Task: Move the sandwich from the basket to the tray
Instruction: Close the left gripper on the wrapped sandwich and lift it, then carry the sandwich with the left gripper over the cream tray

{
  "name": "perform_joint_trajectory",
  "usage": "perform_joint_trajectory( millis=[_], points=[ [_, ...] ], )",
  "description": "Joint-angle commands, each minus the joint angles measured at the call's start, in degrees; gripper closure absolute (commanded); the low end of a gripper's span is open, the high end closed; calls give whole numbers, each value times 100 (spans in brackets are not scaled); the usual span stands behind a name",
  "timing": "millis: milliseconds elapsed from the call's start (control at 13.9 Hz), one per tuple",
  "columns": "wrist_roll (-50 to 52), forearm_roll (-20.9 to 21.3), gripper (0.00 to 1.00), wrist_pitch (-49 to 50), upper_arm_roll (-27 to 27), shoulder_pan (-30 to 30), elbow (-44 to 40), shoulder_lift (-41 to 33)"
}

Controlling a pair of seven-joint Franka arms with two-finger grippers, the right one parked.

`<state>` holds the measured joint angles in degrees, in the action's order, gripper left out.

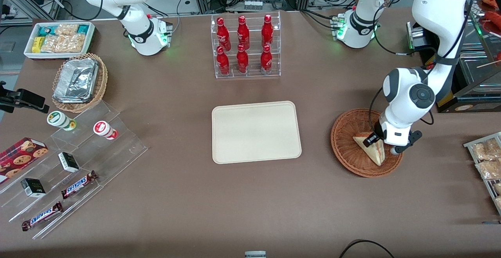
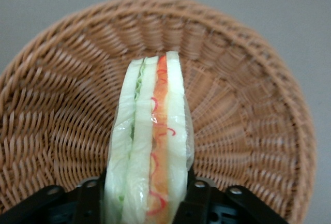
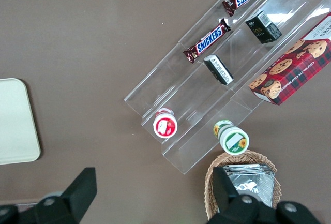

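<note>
At the frame's right, the pincer [image 1: 375, 142] clamps the sandwich [image 1: 372, 150] inside the basket [image 1: 344, 148]; lifting and carrying to the empty tray [image 1: 256, 132] at centre remain.

Your brown table [image 1: 188, 195] carries the flat cream-beige tray [image 1: 256, 132], the round reddish-brown wicker basket [image 1: 346, 144] with the gripper [image 1: 379, 142] down in it, a clear bottle rack [image 1: 247, 46] and a tan wicker basket [image 1: 100, 83].
</note>
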<state>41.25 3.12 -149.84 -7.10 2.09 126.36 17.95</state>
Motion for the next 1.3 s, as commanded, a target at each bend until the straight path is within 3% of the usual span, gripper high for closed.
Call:
perform_joint_trajectory(
  millis=[0,144,288,432,793,1225],
  points=[
    [121,127,100,645,-2,-24,-435,-141],
    [103,363,100,1795,-54,-33,-997,-448],
    [120,487,100,3679,-517,-51,-2327,-529],
    [199,470,100,4356,-1010,-51,-3106,-451],
    [638,444,100,4446,-2049,-585,-3329,-301],
    [1535,671,100,4087,-2058,-2141,-3978,1033]
  ],
)
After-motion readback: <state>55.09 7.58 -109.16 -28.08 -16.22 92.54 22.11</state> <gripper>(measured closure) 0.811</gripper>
